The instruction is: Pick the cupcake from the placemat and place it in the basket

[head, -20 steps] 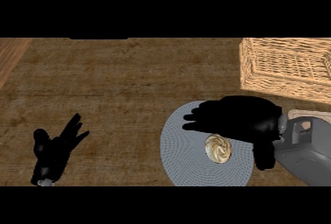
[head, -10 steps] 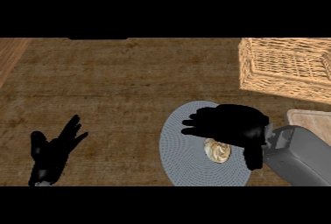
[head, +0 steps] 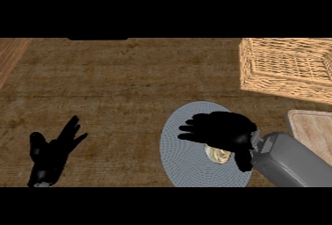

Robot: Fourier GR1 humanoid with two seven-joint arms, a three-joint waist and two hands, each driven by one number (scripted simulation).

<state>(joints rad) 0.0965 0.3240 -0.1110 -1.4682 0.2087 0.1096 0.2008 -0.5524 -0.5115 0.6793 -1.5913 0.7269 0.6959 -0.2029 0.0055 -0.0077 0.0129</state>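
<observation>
A tan cupcake (head: 218, 155) sits on the round grey placemat (head: 185, 154) at the lower middle right of the head view. My right hand (head: 220, 128) hovers over it, fingers spread toward the left and thumb hanging down beside the cupcake, covering its upper part. The fingers are not closed round it. The woven basket (head: 287, 68) stands at the upper right, beyond the placemat. My left hand (head: 53, 151) rests open at the lower left, fingers up, far from everything.
A pale cutting board (head: 314, 127) lies at the right edge beside my right forearm (head: 292, 165). A lighter wooden strip (head: 12, 57) runs along the counter's upper left corner.
My right hand has moved down and left over the placemat and now covers the top of the cupcake. The left hand has stayed in place.
</observation>
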